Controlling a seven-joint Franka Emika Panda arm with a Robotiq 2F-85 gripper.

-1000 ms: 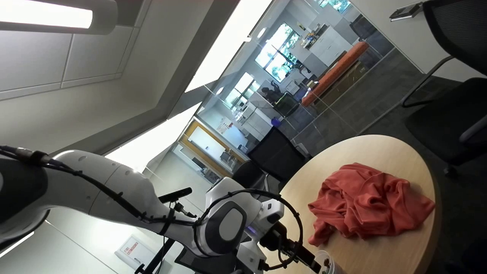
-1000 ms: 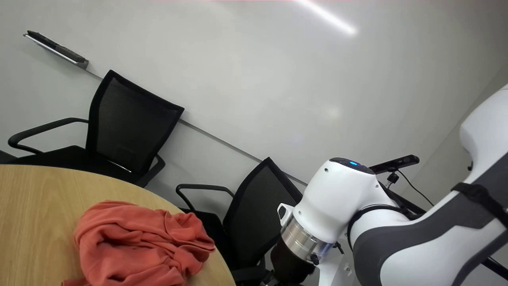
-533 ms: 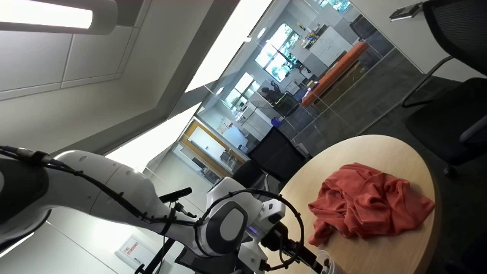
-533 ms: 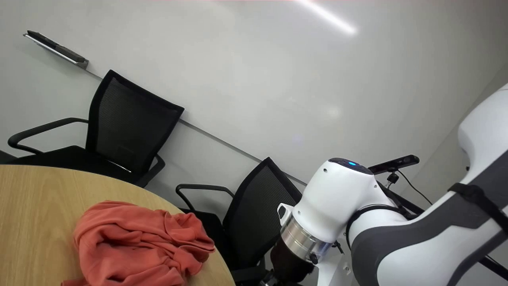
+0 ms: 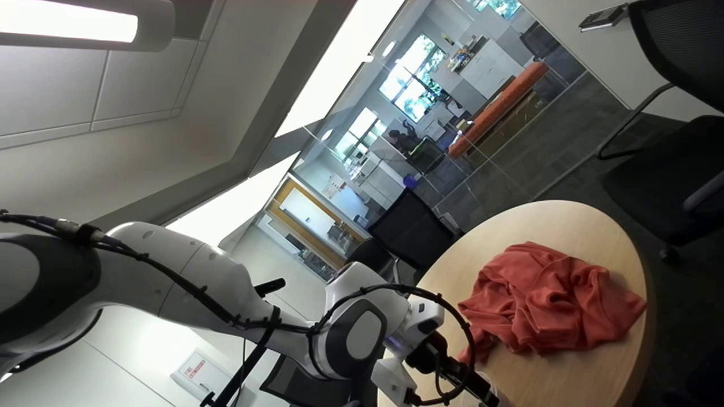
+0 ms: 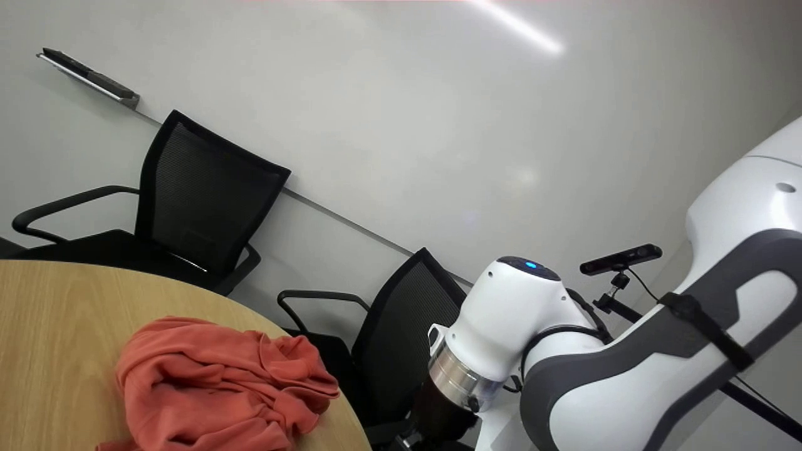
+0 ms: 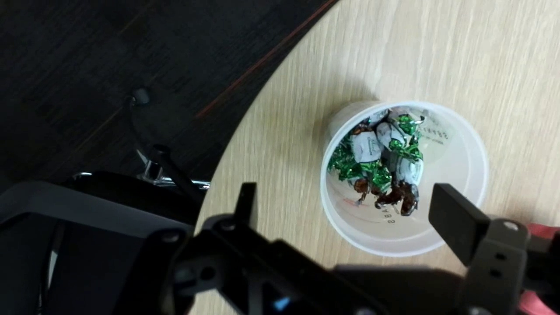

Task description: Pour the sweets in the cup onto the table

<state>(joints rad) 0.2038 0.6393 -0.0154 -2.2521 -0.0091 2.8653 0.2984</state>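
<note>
A translucent white cup (image 7: 385, 238) stands upright on the light wooden table (image 7: 280, 131) in the wrist view. Several sweets (image 7: 365, 146) in white, green and brown wrappers lie inside it. My gripper (image 7: 344, 197) is open and empty. In the wrist view its right finger (image 7: 457, 223) overlaps the near right part of the cup's rim, and its left finger (image 7: 247, 205) appears over bare table left of the cup. In an exterior view the gripper (image 5: 487, 395) largely hides the cup (image 5: 485, 377). The fingers are below the frame in an exterior view, where the wrist (image 6: 467, 376) shows.
A crumpled red cloth (image 5: 548, 299) lies on the table, also seen in an exterior view (image 6: 213, 388). The table's rounded edge (image 7: 238, 124) runs left of the cup, with dark floor beyond. Black chairs (image 6: 200, 200) stand around the table.
The arm and gripper have shifted right and slightly down in an exterior view, now covering more of the cup. The arm has shifted left in an exterior view. The cloth has not moved.
</note>
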